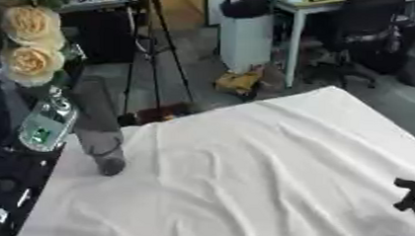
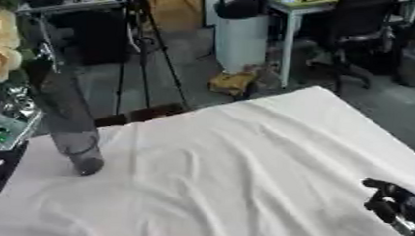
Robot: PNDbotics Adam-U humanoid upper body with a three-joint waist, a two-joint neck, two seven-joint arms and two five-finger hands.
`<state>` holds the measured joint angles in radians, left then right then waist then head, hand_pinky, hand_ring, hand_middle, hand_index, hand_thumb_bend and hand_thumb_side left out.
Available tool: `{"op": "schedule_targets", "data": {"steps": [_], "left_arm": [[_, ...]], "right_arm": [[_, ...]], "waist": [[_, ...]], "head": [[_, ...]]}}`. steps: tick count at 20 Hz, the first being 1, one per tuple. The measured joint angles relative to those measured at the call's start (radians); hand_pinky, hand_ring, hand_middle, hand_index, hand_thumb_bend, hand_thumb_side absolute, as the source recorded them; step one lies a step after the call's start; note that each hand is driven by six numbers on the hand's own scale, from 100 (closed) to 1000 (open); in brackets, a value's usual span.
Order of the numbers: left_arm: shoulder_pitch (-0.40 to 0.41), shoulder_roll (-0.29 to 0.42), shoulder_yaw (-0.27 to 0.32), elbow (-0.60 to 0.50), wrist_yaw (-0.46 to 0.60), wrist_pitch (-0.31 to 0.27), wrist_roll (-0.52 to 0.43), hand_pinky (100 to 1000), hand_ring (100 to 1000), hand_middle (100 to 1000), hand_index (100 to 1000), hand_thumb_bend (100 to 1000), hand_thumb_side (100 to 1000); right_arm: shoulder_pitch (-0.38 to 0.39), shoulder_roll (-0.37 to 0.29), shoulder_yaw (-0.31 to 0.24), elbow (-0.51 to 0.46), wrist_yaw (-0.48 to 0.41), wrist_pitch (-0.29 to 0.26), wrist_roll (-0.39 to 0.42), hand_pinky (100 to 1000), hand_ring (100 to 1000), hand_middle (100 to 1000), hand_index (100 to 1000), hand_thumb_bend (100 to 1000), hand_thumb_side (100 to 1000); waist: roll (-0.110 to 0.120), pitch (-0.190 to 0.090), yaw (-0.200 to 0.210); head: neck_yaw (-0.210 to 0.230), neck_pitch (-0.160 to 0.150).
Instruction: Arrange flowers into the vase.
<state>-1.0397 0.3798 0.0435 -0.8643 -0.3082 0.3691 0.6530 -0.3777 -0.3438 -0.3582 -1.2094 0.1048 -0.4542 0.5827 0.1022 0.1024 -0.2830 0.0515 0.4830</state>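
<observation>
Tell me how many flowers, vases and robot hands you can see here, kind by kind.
Cream roses: 2
Grey vase: 1
Robot hands: 2, left hand by the vase, right hand at the cloth's right edge
Total: 5

- Vase (image 1: 98,131) stands on table (image 1: 269,181), far-left part, near back edge.
- Flowers (image 1: 30,39) above vase mouth, upper left; stems prob. in vase, can't tell for sure.
- Left hand (image 1: 44,124) just left of vase, beside it.
- Right hand (image 2: 396,208) at table's lower-right edge, well apart from vase.
</observation>
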Motion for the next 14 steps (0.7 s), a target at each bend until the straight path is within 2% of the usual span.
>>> {"op": "schedule_targets", "data": {"steps": [4, 6, 9, 12, 14], "left_arm": [[0.0, 0.003, 0.002, -0.001, -0.013, -0.004, 0.004, 487, 662, 502, 689, 409, 578], [0.0, 0.003, 0.004, -0.001, -0.013, -0.01, 0.01, 479, 651, 490, 688, 371, 584], [0.0, 0.003, 0.004, 0.0, -0.008, -0.02, 0.02, 498, 676, 510, 702, 365, 606], [0.0, 0.005, 0.0, 0.011, -0.014, -0.013, 0.003, 524, 694, 530, 716, 403, 626], [0.0, 0.007, -0.003, 0.02, -0.03, 0.001, -0.02, 541, 702, 541, 724, 443, 607]], "right_arm": [[0.0, 0.0, -0.005, 0.0, 0.0, 0.002, 0.001, 704, 985, 463, 838, 654, 757], [0.0, 0.0, -0.005, 0.0, 0.0, 0.002, 0.001, 703, 983, 462, 838, 657, 753], [0.0, 0.0, -0.005, 0.0, 0.0, 0.002, 0.001, 703, 982, 462, 837, 657, 753], [0.0, 0.0, -0.005, 0.0, 0.001, 0.002, 0.001, 703, 982, 462, 837, 657, 753], [0.0, 0.0, -0.005, 0.0, 0.004, 0.002, 0.001, 703, 982, 462, 837, 657, 753]], "waist": [[0.0, -0.001, 0.001], [0.0, -0.001, 0.001], [0.0, -0.001, 0.0], [0.0, -0.001, 0.0], [0.0, -0.001, 0.0]], "head": [[0.0, 0.0], [0.0, 0.0], [-0.001, 0.0], [-0.001, 0.0], [-0.002, 0.0]]}}
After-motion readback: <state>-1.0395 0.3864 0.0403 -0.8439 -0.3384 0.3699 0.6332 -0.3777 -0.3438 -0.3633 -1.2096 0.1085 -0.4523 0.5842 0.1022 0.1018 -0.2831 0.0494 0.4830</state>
